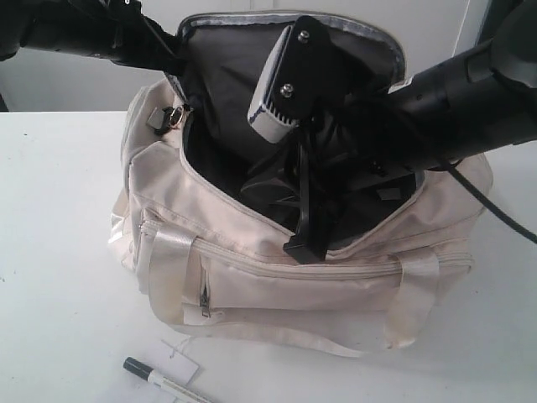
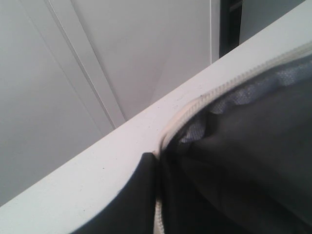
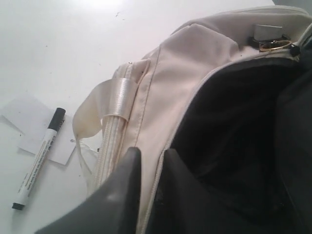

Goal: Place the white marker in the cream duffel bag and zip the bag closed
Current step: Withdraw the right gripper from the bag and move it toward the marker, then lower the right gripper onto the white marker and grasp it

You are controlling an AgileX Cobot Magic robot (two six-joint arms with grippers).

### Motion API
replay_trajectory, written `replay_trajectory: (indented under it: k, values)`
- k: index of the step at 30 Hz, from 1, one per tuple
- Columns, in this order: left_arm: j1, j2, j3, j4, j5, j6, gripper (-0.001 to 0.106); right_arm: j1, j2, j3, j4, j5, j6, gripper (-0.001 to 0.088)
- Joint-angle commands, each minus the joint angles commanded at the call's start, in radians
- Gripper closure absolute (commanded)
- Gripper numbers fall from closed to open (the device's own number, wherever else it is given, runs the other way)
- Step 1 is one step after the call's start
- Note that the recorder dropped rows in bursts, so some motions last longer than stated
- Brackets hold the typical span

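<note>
**Marker out on the table, both grippers on the open bag**

The cream duffel bag (image 1: 277, 290) stands in the middle of the white table (image 1: 59, 218) with its main opening wide, showing the dark lining. Its top flap is raised upright at the far side. The left gripper (image 1: 170, 46) meets the flap's far-left corner. In the left wrist view one dark finger (image 2: 134, 195) lies against the flap's zip edge, and the grip looks closed on that edge.

The right arm reaches in from the right, across the opening. The right gripper (image 3: 150, 158) sits at the near rim of the bag. Its jaws are narrow, one finger outside the cream wall and one inside against the lining, with the rim pinched between them.

The white marker (image 1: 164, 382) lies on the table, near and left of the bag, well apart from both grippers. Its dark cap points far-left. It partly rests on a white paper tag (image 1: 183, 363) just in front of the bag.
</note>
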Motion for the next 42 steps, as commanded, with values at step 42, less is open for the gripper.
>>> replay_trajectory:
  k: [42]
  values:
    - [0.000,0.000,0.000,0.000,0.000,0.000,0.105,0.423,0.241,-0.045,-0.269,0.034,0.533,0.0868]
